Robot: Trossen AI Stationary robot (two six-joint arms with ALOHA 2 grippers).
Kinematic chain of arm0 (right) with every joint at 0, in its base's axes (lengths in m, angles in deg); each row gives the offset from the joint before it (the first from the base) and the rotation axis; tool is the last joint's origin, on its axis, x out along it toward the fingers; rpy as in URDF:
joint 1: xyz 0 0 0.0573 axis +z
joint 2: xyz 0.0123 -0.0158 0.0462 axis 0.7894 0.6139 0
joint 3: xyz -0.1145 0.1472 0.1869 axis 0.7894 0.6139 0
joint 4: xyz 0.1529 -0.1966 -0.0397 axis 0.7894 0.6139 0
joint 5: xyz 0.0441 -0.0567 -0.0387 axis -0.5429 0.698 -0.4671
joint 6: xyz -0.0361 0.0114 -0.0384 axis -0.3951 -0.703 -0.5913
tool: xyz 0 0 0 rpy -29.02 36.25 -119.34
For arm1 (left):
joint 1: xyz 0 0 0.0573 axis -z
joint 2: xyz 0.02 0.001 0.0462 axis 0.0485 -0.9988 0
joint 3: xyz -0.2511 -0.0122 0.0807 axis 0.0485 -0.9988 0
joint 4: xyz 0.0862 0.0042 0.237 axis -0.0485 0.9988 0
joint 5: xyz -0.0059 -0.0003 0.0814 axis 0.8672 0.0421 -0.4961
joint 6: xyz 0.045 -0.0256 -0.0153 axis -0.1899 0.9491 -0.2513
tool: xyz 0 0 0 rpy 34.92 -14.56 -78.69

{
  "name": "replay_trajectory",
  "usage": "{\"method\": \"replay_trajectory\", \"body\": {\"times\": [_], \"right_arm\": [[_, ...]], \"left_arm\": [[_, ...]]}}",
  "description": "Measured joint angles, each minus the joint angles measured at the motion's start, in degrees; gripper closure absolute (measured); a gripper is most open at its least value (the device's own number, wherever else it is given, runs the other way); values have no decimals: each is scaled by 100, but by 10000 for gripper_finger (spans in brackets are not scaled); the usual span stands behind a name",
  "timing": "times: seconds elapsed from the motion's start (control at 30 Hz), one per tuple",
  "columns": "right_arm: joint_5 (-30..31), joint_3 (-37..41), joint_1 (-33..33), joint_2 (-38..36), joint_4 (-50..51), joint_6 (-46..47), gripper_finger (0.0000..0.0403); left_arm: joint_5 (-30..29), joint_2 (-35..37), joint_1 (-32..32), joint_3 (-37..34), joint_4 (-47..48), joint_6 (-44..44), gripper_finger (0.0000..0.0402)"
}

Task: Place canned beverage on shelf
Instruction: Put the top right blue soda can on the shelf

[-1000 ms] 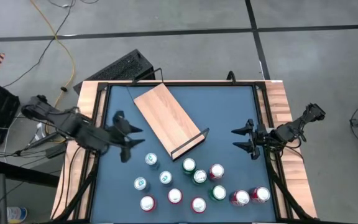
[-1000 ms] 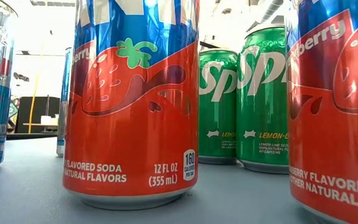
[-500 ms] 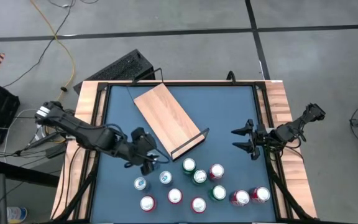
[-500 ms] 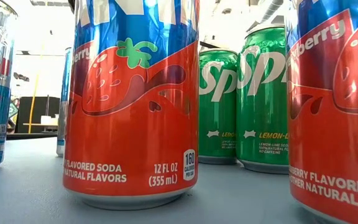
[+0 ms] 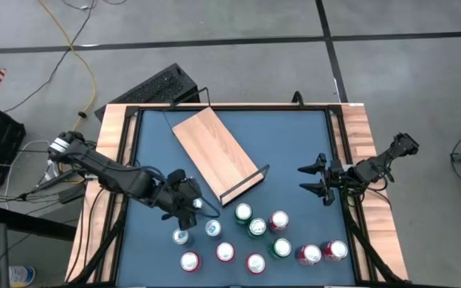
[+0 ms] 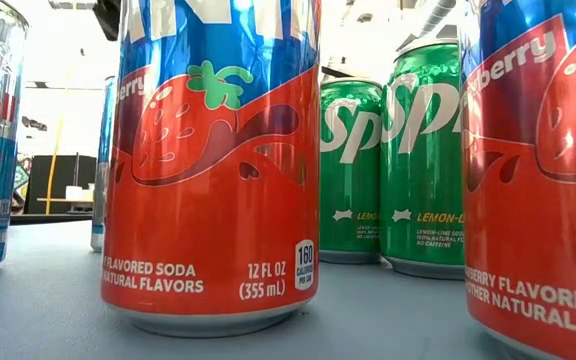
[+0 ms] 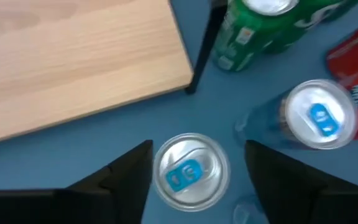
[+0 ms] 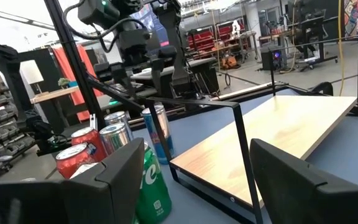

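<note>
Two dark arms work over a blue-topped desk (image 5: 294, 152) edged in light wood. The shelf (image 5: 214, 154), a light-wood board with thin black rails at its ends, lies flat and skewed on the far-left part of the desk, its nearer rail pointing toward the middle. A cluster of cans stands along the near side, from left of centre across to the right: slim blue-tabbed ones at the left, green cans (image 5: 243, 213) in the middle, red strawberry soda cans (image 6: 213, 170) among them and at the right.

The left end effector (image 5: 189, 205) reaches in from the left edge and sits directly above one slim blue-tabbed can (image 7: 190, 169), just off the shelf's near corner. In the left wrist view its two dark fingers (image 7: 126, 174) stand wide apart, one on each side of that can's silver top, with gaps showing either side, so nothing is gripped. A second slim can (image 7: 319, 116) stands just beside it, and a green can sits close to the shelf's rail.

The right end effector (image 5: 314, 179) waits at the right side of the desk, well apart from the shelf, fingers spread wide and empty.
</note>
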Motion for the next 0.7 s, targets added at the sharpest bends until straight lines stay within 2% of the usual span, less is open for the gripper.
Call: {"method": "replay_trajectory", "body": {"times": [0.17,0.27,0.7], "right_arm": [[-2,0,0,0,0,-112,121],[-4,1,0,0,0,-132,121],[-11,1,2,0,0,-131,121]], "left_arm": [[-93,-33,0,-1,4,52,83],[-84,-64,0,-4,5,54,60],[-116,-58,-7,-198,-21,-244,54]]}}
